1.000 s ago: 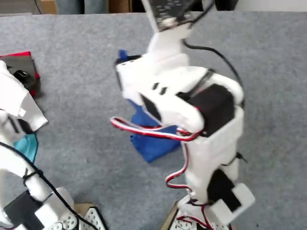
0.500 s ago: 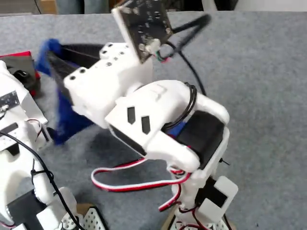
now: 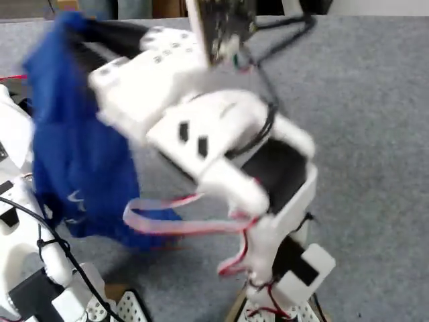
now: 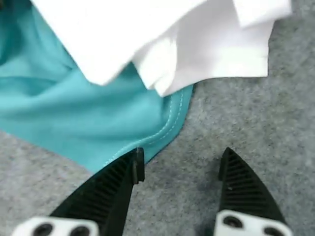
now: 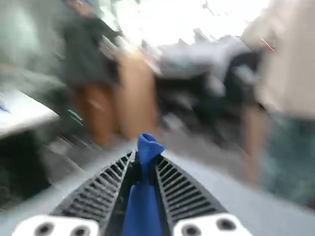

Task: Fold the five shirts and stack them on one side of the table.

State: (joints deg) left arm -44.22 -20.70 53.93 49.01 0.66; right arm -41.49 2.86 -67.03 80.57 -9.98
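Right gripper (image 5: 145, 155) pinches blue shirt (image 3: 74, 154), which hangs above table (image 3: 375, 100); left gripper (image 4: 182, 164) spread wide at hem of teal shirt (image 4: 74, 113).

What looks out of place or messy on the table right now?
The blue shirt hangs bunched and unfolded from the shut right gripper, up off the gray table. Near the open left gripper, a white shirt lies crookedly over a teal shirt, their edges not lined up.
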